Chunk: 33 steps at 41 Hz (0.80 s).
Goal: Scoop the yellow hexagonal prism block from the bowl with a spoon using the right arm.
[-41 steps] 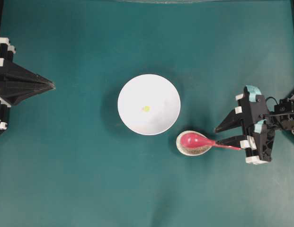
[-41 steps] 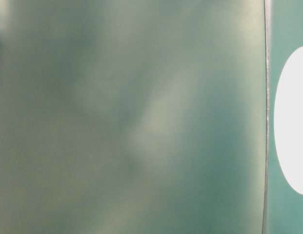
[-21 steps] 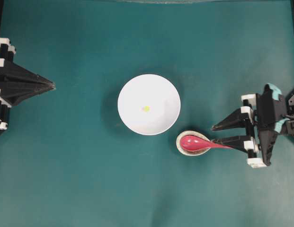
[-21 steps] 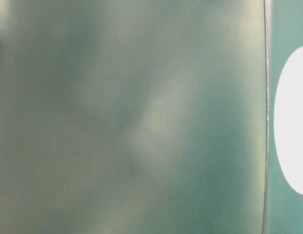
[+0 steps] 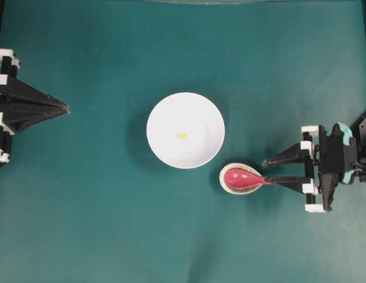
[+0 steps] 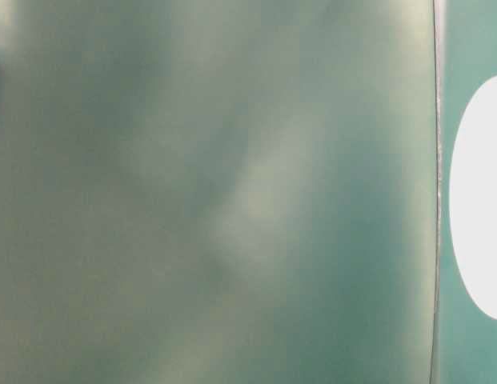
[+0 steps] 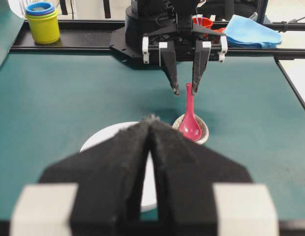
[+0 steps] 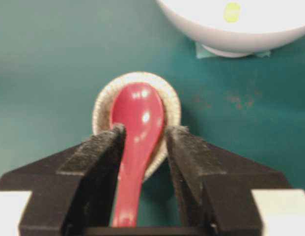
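The white bowl stands mid-table with the tiny yellow hexagonal prism block lying inside it. The red-pink spoon rests with its scoop in a small speckled spoon rest, just right of the bowl. My right gripper is open and straddles the spoon's handle. In the right wrist view the spoon lies close against one finger, with a gap to the other, and the block shows in the bowl. My left gripper is shut at the far left, holding nothing.
The left wrist view shows stacked coloured cups and a blue cloth beyond the table's far edge. The table-level view is a blur, with only a white oval shape at its right edge.
The right gripper has swung round, and its fingers now point straight along the spoon's handle. Its jaws stayed open. The left arm, the bowl and the block have not moved.
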Motion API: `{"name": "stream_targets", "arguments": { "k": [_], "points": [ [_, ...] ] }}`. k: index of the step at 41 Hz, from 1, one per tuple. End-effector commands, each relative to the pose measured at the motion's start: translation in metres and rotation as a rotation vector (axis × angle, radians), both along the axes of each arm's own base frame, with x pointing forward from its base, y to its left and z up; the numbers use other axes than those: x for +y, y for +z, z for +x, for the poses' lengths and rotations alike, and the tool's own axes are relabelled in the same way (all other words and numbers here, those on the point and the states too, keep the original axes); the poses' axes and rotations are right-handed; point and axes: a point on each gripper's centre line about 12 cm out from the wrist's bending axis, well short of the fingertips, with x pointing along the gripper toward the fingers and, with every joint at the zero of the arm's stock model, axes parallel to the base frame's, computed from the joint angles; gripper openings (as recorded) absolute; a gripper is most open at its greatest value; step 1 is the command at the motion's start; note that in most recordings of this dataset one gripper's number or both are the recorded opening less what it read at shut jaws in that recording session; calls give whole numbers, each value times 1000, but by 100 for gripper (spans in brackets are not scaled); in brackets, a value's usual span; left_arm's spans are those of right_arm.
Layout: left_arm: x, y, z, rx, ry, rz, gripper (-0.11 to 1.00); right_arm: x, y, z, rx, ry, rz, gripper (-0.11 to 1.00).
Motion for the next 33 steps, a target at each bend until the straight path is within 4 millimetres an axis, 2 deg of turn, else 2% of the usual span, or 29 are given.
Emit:
{"name": "stream_targets", "arguments": {
  "k": [1, 18, 33],
  "points": [
    [0, 8, 1, -18, 0, 2, 4, 3, 0, -1, -35, 5, 0, 45],
    [0, 8, 1, -15, 0, 0, 4, 20, -13, -10, -38, 64, -11, 45],
    [0, 7, 2, -12, 0, 2, 4, 16, -23, -14, -6, 43, -15, 45]
  ]
}}
